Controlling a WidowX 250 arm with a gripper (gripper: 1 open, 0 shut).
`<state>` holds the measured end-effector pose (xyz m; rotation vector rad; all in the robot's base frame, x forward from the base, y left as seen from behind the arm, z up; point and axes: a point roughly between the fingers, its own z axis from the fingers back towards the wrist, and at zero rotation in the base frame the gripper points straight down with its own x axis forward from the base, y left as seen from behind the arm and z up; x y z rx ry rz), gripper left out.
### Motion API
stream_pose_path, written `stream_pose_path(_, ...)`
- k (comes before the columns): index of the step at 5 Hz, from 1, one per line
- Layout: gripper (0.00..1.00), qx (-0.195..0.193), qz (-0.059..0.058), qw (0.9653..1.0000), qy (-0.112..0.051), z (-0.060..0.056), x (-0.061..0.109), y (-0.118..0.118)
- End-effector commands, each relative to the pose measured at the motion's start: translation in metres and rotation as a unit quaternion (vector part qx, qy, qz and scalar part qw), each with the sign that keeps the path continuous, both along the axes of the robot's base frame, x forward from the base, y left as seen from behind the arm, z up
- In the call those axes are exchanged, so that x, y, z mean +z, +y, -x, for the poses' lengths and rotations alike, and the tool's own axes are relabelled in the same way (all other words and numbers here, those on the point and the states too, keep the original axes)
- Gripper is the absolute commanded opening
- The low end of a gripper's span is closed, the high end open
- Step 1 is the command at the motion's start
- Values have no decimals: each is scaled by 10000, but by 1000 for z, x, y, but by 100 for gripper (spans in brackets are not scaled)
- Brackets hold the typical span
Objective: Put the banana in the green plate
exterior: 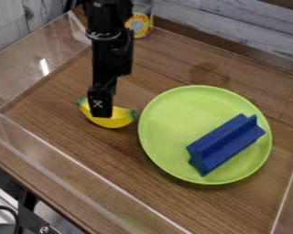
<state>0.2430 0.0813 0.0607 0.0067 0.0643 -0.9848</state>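
Note:
The small yellow banana (113, 119) lies on the wooden table just left of the large lime-green plate (174, 119). My gripper (102, 106) hangs straight down from the black arm and is lowered onto the banana's left half, covering part of it. Its jaws stand open around the fruit; I cannot see whether the fingers touch it. A blue angular block (225, 143) rests on the right side of the plate.
Clear acrylic walls (27, 55) ring the wooden table (63, 155). A can with a yellow label sits at the back behind the arm.

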Motion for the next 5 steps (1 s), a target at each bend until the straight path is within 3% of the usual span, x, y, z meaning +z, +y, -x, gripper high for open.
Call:
stream_pose_path(1,100,101,-27,9999,-137,-2,-3,4)
stream_pose_path(5,100,267,111,9993,-217,-3,-30,7)
